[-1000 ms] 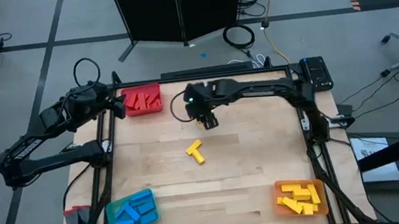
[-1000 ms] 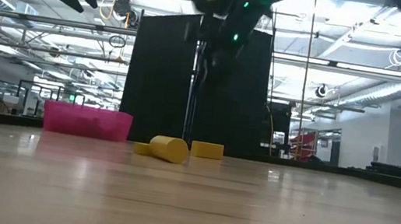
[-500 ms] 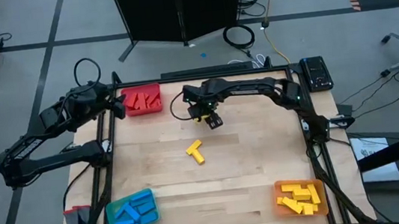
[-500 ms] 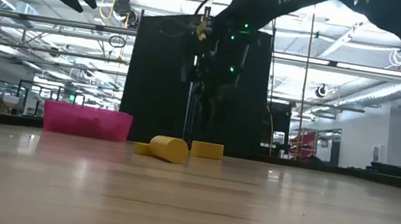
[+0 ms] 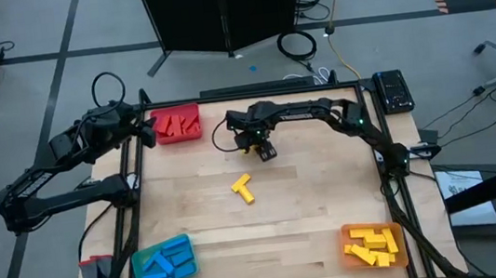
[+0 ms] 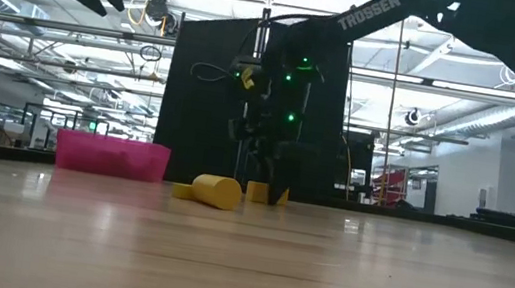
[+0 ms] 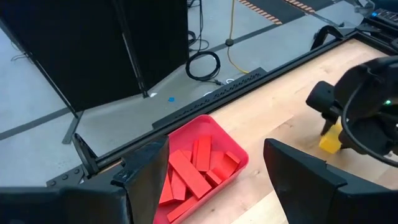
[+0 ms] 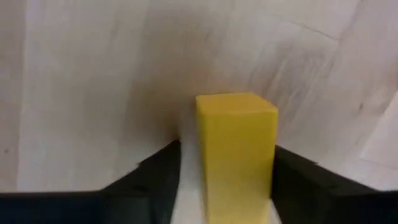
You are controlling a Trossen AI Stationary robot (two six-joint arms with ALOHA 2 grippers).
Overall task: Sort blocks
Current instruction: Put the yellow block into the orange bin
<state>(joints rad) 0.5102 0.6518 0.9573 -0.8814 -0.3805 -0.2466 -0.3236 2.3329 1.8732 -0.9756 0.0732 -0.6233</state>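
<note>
**A:** While the left jaws hang spread and empty over the red tray (image 5: 176, 126) at the far left corner, which arm is nearer the next block?

**B:** The right one. Its jaws are down at the tabletop (image 5: 312, 206), far middle, parted around a yellow block (image 8: 236, 155). The block lies flat between them, its long axis crosswise to their closing line. One finger (image 8: 298, 186) seems to touch it and the other side shows a gap, so I'd say it isn't gripped.

**A:** Anything hidden?

**B:** From above, the arm covers that block. Two more yellow blocks (image 5: 242, 188) lie touching nearby, and the yellow tray (image 5: 372, 244) sits at the near right corner.
</note>
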